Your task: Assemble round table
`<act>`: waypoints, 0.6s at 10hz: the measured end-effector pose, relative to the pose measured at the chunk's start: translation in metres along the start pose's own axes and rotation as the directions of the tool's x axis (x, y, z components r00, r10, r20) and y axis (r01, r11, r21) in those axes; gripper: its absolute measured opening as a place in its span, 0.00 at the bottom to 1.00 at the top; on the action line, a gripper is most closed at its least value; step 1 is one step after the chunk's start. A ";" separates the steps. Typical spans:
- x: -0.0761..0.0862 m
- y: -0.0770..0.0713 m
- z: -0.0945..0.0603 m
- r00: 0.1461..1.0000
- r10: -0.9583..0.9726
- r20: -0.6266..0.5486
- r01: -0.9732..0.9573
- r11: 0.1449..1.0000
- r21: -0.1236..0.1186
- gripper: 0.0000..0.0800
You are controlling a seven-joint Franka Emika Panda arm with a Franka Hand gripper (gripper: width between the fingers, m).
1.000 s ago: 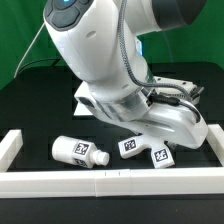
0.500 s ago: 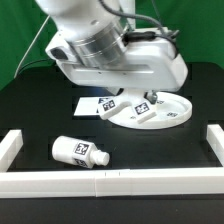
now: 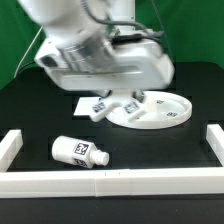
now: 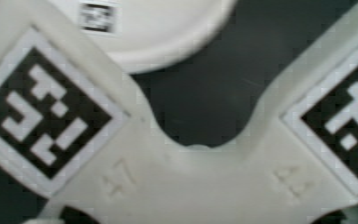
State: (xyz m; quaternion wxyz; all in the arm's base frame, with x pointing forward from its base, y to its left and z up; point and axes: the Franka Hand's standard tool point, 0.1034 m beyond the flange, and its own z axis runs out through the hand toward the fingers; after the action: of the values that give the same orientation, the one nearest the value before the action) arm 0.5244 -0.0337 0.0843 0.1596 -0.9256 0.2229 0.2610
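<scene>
1. Over the black tabletop (image 3: 40, 115), only the exterior view gives the layout. The large rimmed white plastic round disc (image 3: 168, 116) lies flat at the exterior view's right. The short white cylindrical leg (image 3: 80, 150) lies on its side near the long white rail frame (image 3: 110, 181), well apart from the disc.
2. The gripper (image 3: 116, 96) hangs under the bulky white arm, clamped on the white plastic cross-shaped base (image 3: 101, 106). It holds the base raised over the disc's rim and a corner of the marker board (image 3: 80, 103). The fingers themselves are mostly hidden.
3. Only the wrist view shows surface detail. Two smooth matte arms of the base (image 4: 176, 170) spread in a V, each bearing a square tag of blocky black-and-white pattern. The blurred disc (image 4: 158, 45) beyond carries a smaller tag.
</scene>
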 end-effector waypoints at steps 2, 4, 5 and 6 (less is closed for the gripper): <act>0.001 0.043 -0.009 1.000 0.002 0.024 -0.002 1.000 0.007 0.56; 0.002 0.042 -0.008 1.000 0.005 0.025 -0.005 1.000 0.009 0.56; 0.002 0.043 -0.007 1.000 0.005 0.025 -0.006 1.000 0.009 0.56; 0.002 0.047 -0.005 0.999 -0.024 0.028 0.024 1.000 0.010 0.56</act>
State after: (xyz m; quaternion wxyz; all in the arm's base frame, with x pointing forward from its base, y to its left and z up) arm 0.5051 -0.0762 0.0786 0.1704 -0.9237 0.2109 0.2709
